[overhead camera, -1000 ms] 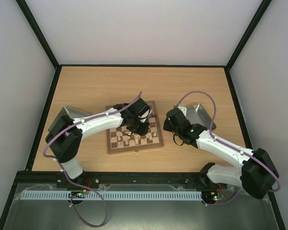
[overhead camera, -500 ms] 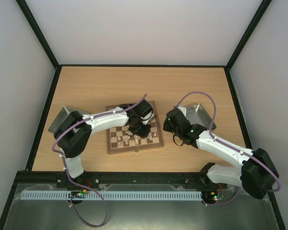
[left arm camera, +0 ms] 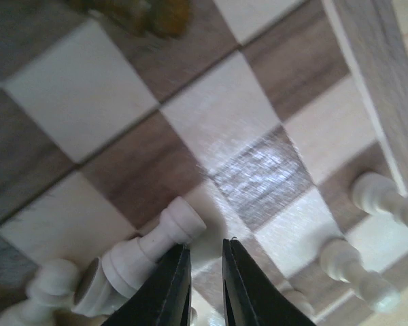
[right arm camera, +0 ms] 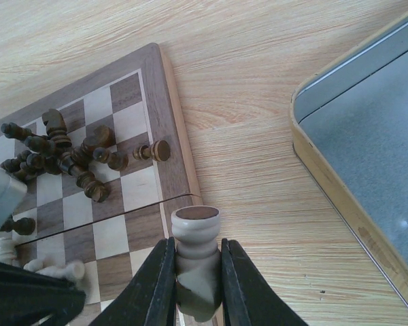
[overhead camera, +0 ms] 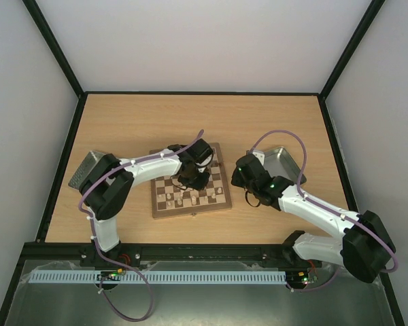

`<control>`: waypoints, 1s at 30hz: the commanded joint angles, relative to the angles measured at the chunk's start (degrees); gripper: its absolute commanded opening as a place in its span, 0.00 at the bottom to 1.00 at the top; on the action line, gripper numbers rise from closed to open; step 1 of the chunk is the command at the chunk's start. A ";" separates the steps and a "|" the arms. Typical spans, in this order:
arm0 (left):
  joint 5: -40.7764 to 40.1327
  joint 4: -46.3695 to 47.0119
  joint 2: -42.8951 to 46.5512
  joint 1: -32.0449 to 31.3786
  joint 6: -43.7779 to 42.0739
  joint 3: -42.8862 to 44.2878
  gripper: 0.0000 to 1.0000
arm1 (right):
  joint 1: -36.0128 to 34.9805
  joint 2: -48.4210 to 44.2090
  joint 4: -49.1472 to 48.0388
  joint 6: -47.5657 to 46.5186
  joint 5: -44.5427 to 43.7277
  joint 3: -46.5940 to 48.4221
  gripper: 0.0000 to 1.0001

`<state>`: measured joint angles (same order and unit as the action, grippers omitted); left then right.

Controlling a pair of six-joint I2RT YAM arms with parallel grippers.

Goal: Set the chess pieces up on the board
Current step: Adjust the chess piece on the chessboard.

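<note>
1. Cream chess piece [right arm camera: 196, 227] stands upright, pinched between the right hand's [right arm camera: 196, 252] fingers at the board's [right arm camera: 168, 102] border.
2. Dark brown pieces [right arm camera: 61, 153] lie tumbled in a cluster on the squares.
3. Low over the squares, the left hand [left arm camera: 205, 248] has its fingers pressed nearly together on nothing, with a cream pawn [left arm camera: 149, 241] just beside one finger.
4. On the bench [overhead camera: 156, 122], a grey tray [right arm camera: 374, 136] lies near the board's right side.
</note>
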<state>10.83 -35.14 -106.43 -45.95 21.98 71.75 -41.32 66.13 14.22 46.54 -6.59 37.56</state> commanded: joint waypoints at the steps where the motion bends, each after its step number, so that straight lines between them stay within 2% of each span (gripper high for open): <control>1: -5.59 -0.08 -1.73 1.01 1.92 0.39 0.17 | 0.15 -1.52 -0.33 0.52 -1.56 -0.95 0.15; 8: -5.32 -0.15 0.68 1.06 1.20 -0.09 0.19 | 0.15 -1.96 -0.24 0.57 -1.50 -1.10 0.15; 18: 5.23 0.29 8.15 0.30 -1.30 -2.27 0.33 | 0.16 -2.07 -0.50 0.83 -1.14 -1.28 0.15; 21: 6.33 -0.46 8.41 -0.71 -2.54 -2.93 0.36 | 0.12 -2.15 -0.66 0.92 -1.01 -1.37 0.15; 30: 6.37 -2.44 6.70 -3.21 -4.62 -2.32 0.37 | 0.19 -2.14 -0.73 1.17 -0.71 -1.53 0.15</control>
<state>16.23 -35.20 -98.78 -48.49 18.96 69.32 -41.32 65.23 14.24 46.92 -6.44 36.97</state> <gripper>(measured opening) 0.364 0.150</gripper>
